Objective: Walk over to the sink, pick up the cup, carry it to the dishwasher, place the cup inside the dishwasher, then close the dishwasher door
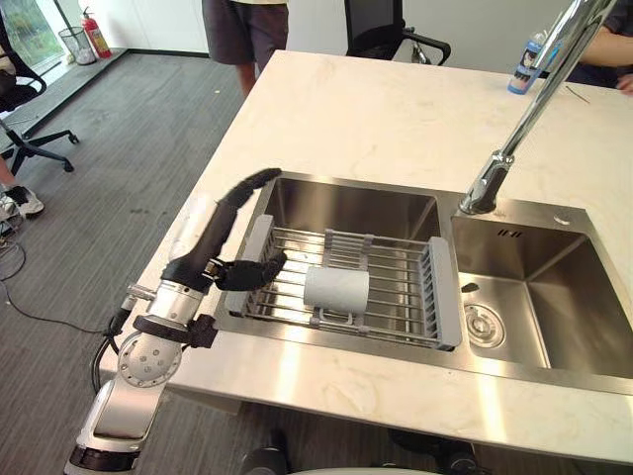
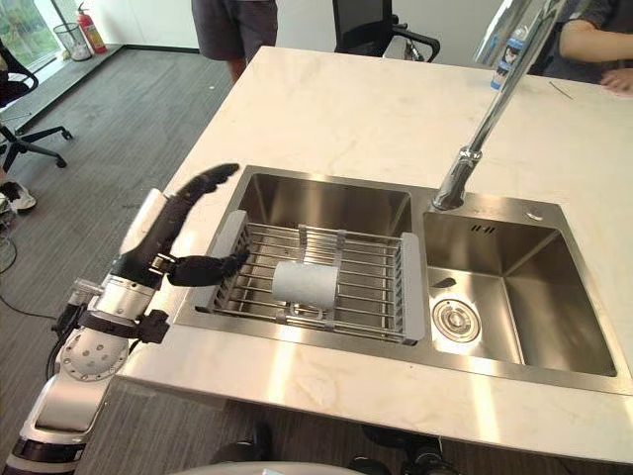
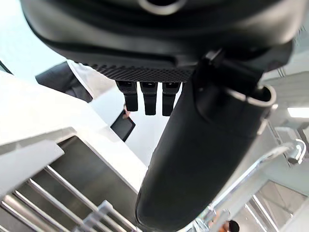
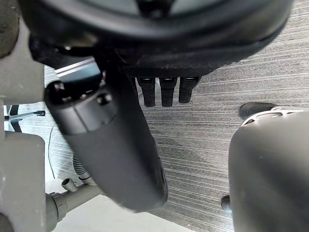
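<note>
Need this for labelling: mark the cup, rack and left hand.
cup (image 1: 336, 288), left eye view, middle of its white side.
rack (image 1: 443, 297), left eye view, grey right end bar.
left hand (image 1: 203, 259), left eye view, dark palm.

An office kitchenette or break area. A pale, marble-look island counter (image 1: 376, 109) fills the centre and right of the frame. Set into it is a stainless steel double sink (image 1: 554, 287) with a tall chrome faucet (image 1: 534, 104) and a dish rack (image 1: 447, 297) across its left basin. Grey office carpet (image 1: 148, 129) surrounds the island. A wheeled office chair (image 1: 25, 109) stands at the left edge and a black chair (image 1: 381, 30) at top centre. A red fire extinguisher (image 1: 96, 35) and a wire waste bin (image 1: 74, 43) sit in the upper left corner.
</note>
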`<state>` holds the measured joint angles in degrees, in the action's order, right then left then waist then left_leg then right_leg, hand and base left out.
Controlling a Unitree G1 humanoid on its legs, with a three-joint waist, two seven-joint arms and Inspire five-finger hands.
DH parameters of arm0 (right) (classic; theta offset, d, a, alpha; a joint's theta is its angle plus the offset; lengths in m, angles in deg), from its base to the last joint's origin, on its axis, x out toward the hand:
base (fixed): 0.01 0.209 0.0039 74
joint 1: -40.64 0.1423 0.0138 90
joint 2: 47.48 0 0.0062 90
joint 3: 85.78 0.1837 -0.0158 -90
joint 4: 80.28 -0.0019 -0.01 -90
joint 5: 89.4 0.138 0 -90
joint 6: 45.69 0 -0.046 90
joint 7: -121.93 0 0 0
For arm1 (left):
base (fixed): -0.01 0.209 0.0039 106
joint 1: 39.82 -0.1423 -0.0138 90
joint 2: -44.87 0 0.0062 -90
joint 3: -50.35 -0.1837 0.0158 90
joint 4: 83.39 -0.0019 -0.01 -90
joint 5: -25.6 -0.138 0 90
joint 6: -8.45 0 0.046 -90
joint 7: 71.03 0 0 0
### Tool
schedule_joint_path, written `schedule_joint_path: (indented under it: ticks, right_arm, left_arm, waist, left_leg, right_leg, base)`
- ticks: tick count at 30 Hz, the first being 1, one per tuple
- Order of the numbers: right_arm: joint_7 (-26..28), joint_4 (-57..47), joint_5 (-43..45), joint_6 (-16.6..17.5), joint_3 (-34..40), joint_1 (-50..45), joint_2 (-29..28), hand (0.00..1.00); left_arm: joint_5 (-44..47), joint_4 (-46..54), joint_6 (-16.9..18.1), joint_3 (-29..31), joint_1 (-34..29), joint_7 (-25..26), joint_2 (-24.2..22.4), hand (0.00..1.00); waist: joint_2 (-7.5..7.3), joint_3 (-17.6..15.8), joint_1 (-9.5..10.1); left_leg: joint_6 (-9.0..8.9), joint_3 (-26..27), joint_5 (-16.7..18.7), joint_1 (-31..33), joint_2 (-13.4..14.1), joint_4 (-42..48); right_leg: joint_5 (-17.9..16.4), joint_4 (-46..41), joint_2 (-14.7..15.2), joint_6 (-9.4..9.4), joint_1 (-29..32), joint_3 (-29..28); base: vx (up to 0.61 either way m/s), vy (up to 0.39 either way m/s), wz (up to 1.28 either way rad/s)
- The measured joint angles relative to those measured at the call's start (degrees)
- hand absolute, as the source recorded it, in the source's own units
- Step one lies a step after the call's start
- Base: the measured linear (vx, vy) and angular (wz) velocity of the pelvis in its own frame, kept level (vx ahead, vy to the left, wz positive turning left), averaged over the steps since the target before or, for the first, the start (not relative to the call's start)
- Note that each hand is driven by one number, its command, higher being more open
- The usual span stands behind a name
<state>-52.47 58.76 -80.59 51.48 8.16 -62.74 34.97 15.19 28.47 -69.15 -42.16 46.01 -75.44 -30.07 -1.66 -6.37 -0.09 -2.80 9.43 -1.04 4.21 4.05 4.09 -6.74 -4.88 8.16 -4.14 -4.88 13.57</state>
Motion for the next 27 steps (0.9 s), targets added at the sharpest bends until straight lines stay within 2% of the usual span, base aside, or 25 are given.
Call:
schedule_joint_path:
  ticks: [8,12,17,27]
  right_arm:
    - [0.35,0.3,-1.23,-0.21,-0.37,-0.49,0.0,0.9]
    - [0.79,0.31,-2.22,-0.44,-1.01,-0.44,-0.2,0.9]
    - [0.81,0.31,-2.22,-0.76,-1.03,-0.09,-0.77,0.9]
    - [0.79,0.29,-2.2,-1.53,-1.08,1.02,-1.48,0.9]
  left_arm:
    - [-3.24,0.44,-0.06,-9.07,-0.82,-3.96,-0.14,0.9]
    - [-5.25,-2.54,-0.17,-11.81,-0.73,-4.93,-0.25,0.9]
    - [-8.94,-7.92,-1.84,-12.21,-0.11,-4.33,-1.6,0.9]
    - [-16.3,-14.1,-4.01,-12.56,5.14,-0.38,-6.43,0.9]
  waist:
    - [-0.02,0.55,-0.89]
    - [0.05,0.66,-1.06]
    - [0.04,0.76,-1.13]
    - [-0.03,0.83,-1.54]
  left_leg:
    - [-0.42,1.29,-4.17,-4.46,0.13,-8.48]
    - [-0.34,1.52,-4.55,-5.35,-0.02,-9.16]
    - [-0.3,1.42,-4.68,-5.64,-0.03,-9.46]
    - [-0.36,1.17,-4.64,-5.42,-0.12,-9.5]
  right_leg:
    - [0.01,0.12,-0.8,0.02,0.01,-1.23]
    - [0.01,0.15,-0.74,0.06,-0.13,-1.39]
    - [0.05,0.8,-0.76,-0.01,-0.6,-1.08]
    - [0.67,2.27,-0.89,-0.52,-1.35,-0.8]
  base:
    - [-0.01,-0.02,-0.08]
    - [-0.03,0.01,-0.04]
    - [-0.04,0.003,0.01]
    - [0.0,0.001,0.02]
